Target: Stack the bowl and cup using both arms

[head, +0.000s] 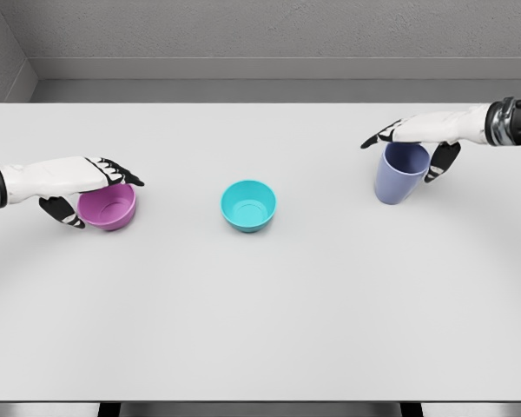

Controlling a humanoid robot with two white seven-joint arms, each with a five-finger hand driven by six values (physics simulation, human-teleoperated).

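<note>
Now, on the broad white tabletop (260, 330) that fills most of the frame, three pieces of smooth plastic tableware sit in a loose row across the middle. At the left, the small round purple bowl (109, 207) stands upright with its mouth open to the camera, and the left hand (74, 184), white with black fingertips, comes in from the left edge and reaches around it: the fingers lie over the far rim while the thumb curls against the near side, with the hand open around the bowl. In the centre, well apart from both hands, the round turquoise bowl (248, 205) rests upright and untouched. At the right, the tall periwinkle-blue cup (400, 172) stands upright; the right hand (424, 139), reaching in from the upper right edge, is open over its rim with fingers stretched across the top and the thumb down its right side. Behind the table runs a grey wall.
</note>
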